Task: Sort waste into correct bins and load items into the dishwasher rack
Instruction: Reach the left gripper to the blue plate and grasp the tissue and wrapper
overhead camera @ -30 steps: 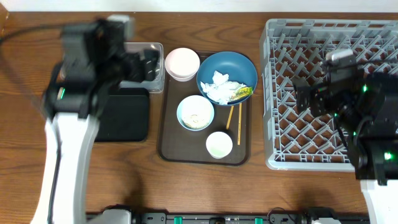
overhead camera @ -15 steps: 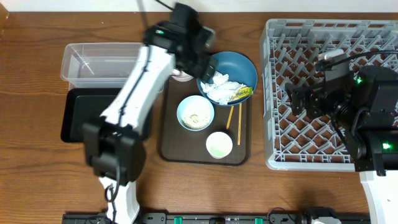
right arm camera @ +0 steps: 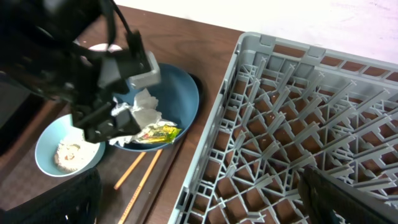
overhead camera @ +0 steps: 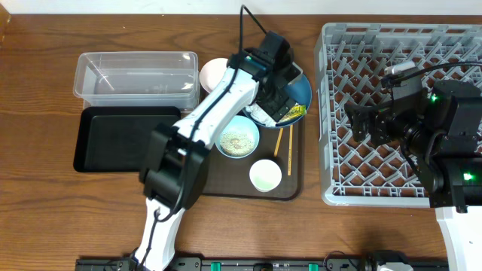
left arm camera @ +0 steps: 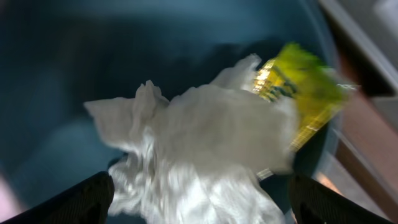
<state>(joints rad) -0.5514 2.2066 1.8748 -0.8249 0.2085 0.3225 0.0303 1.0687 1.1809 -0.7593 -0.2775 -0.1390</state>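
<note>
L claw (left arm camera: 200, 200) now down over tissue (left arm camera: 193, 124), jaws apart

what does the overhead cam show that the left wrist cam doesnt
Only overhead: the clear tub, black tray, light blue bowl, white cup and chopsticks. Only left wrist: the crumpled tissue close up, between the left tool's fingertips. Both: the dark blue bowl, dishwasher rack and yellow-green wrapper.
</note>
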